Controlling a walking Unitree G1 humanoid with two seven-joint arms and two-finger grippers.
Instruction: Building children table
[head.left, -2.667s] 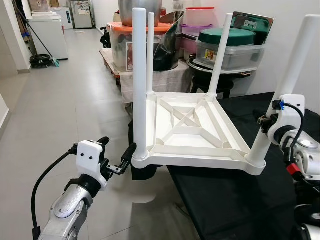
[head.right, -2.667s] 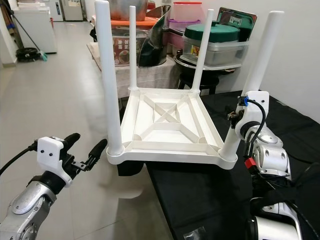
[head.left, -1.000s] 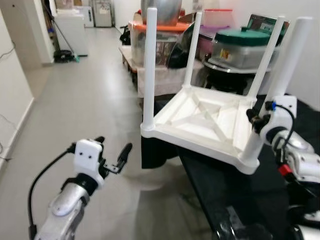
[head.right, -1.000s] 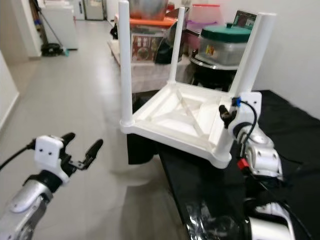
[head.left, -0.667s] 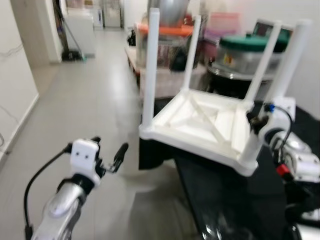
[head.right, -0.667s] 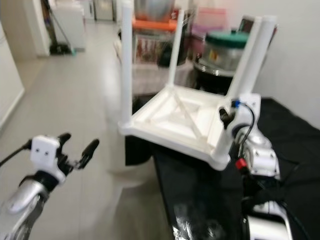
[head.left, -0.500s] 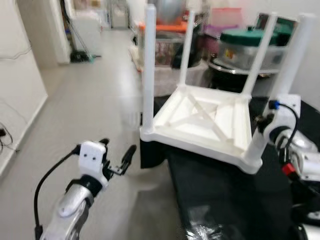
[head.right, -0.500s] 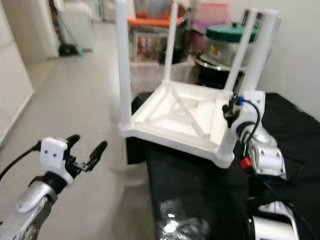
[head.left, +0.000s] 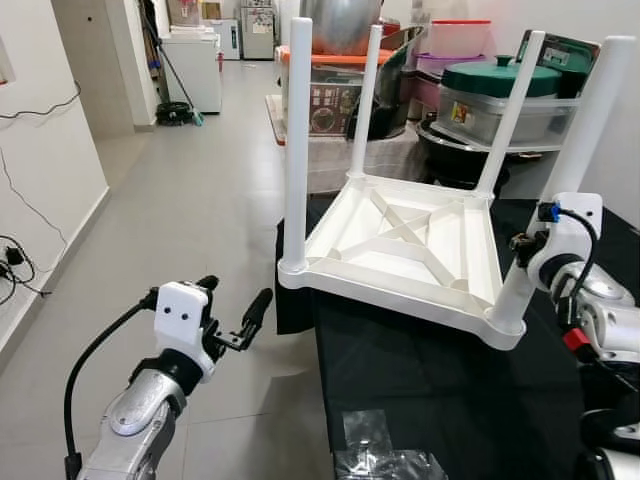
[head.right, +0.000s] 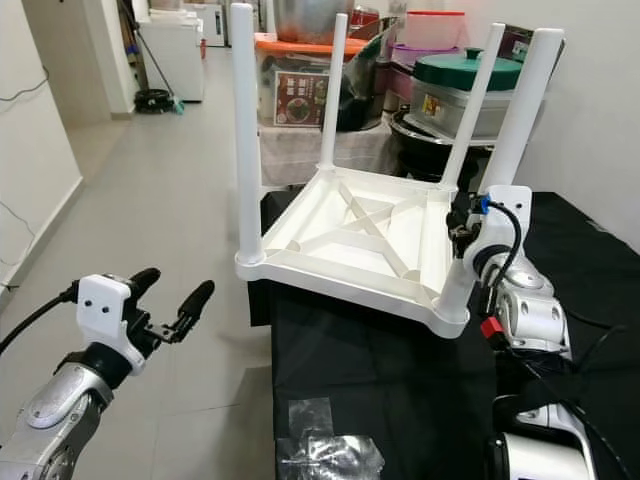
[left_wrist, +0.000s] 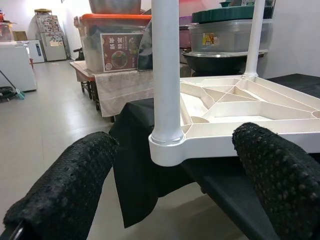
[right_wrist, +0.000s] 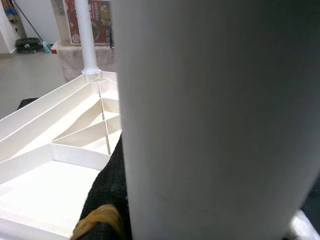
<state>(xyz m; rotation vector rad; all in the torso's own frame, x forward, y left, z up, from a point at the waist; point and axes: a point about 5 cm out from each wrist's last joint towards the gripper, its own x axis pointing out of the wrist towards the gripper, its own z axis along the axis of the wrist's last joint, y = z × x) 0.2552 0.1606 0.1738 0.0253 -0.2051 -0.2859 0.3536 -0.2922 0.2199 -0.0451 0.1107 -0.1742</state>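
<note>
Around one table leg, the right claw pinches; the left claw is spread, holding nothing.

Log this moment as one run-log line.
table: upside down on black cloth, four legs up | right tool: shut on near-right leg | left tool: open, off near-left corner, not touching

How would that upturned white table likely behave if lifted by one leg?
Probably stiff: the white table shows a cross-ribbed underside. Likely light, hollow plastic. Apt to swing or tip, since the right hand grips one corner leg and another corner overhangs the black cloth.
</note>
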